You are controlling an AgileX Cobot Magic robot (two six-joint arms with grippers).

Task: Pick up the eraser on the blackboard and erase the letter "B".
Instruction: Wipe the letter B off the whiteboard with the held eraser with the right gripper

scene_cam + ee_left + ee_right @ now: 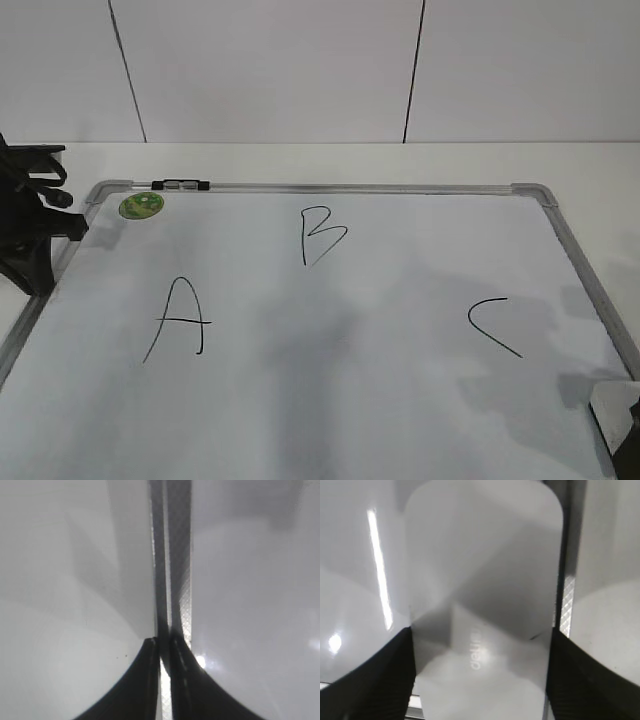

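The blackboard [380,400] is a white dry-erase board with a silver frame, lying flat. The letter "B" [320,236] is drawn in black at its upper middle. The white eraser [485,580] lies on the board beside the right frame rail [567,600]. My right gripper [482,635] has a jaw touching each long side of it. In the exterior view the eraser [610,410] and right gripper [630,440] sit at the bottom right corner. My left gripper [165,645] is shut and empty over the left frame rail [180,555], at the left edge of the exterior view [78,226].
A black "A" [178,320] is at the left and a black "C" [492,325] at the right of the board. A round green sticker [141,205] sits at the top left corner. A black and silver clip [180,185] is on the top rail.
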